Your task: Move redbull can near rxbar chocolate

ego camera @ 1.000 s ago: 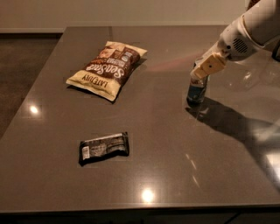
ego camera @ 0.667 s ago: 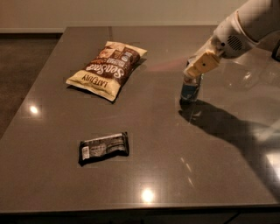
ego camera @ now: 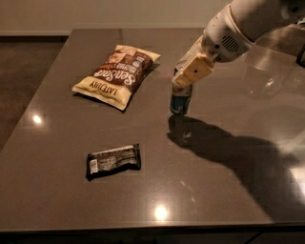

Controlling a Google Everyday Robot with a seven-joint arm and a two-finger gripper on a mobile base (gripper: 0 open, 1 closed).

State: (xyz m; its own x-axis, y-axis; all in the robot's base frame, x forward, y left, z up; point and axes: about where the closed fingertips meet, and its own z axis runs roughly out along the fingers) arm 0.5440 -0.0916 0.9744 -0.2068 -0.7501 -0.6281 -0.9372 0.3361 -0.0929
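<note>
Clasping redbull can (ego camera: 180,101), pincer (ego camera: 184,82) hangs over table (ego camera: 228,190) middle.

A dark grey-brown table (ego camera: 57,190) with a polished top filled most of the view. Small bright spots of lamp light gleamed on it – one near the left edge, one near the front. A broad shadow (ego camera: 228,152) spread over its right half (the gripper (ego camera: 183,83), clamped on the can (ego camera: 180,102), hung just behind it). Paler reflections lay at the far right. Behind the table ran a plain pale wall (ego camera: 95,14), and left of the table lay dark floor (ego camera: 24,71) – brown and dim.
</note>
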